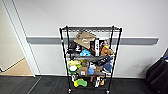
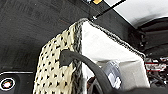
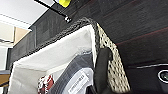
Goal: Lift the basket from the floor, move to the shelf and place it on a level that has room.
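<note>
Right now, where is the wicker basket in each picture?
Head view: basket not in it.
Left wrist view: the basket is centre and lower, loop handle nearest.
Right wrist view: basket is across the middle.
Shared landmark: the shelf's caster.

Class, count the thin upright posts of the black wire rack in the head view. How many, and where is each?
4. Two stand at the tall black wire rack's left side and two at its right.
</note>
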{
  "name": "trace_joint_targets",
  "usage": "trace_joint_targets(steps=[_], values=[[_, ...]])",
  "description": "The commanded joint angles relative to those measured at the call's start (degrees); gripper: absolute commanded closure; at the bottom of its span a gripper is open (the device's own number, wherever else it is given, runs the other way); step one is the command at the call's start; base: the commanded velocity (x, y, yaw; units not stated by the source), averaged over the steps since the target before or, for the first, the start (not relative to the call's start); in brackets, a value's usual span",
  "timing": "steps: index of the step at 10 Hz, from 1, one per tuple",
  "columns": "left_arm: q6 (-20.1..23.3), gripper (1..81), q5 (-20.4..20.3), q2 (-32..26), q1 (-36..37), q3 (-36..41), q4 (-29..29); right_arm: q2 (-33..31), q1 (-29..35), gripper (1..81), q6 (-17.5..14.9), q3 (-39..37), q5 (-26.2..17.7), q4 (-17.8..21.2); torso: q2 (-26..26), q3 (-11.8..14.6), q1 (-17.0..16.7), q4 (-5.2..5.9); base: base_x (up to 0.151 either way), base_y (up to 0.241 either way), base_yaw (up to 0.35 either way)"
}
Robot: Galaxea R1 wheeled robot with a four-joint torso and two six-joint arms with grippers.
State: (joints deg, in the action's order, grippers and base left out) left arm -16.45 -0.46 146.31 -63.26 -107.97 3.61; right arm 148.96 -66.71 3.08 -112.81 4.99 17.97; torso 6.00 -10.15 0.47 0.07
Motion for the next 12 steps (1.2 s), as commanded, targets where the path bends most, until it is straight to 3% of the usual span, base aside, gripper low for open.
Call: trace_joint_targets(steps=[1, 12], values=[[0.19, 81.1, 0.81, -1.20, 5.64, 2.06, -0.62, -0.92, 5.39, 81.1, 0.43, 1.47, -1.56, -0.30, 0.00, 0.00, 0.00, 0.00, 0.109, 0.000, 0.000], [0.19, 81.1, 0.90, -1.19, 5.64, 1.89, -0.71, -0.65, 5.39, 81.1, 0.34, 1.47, -1.56, -0.39, 0.00, 0.00, 0.00, 0.00, 0.114, 0.000, 0.000]])
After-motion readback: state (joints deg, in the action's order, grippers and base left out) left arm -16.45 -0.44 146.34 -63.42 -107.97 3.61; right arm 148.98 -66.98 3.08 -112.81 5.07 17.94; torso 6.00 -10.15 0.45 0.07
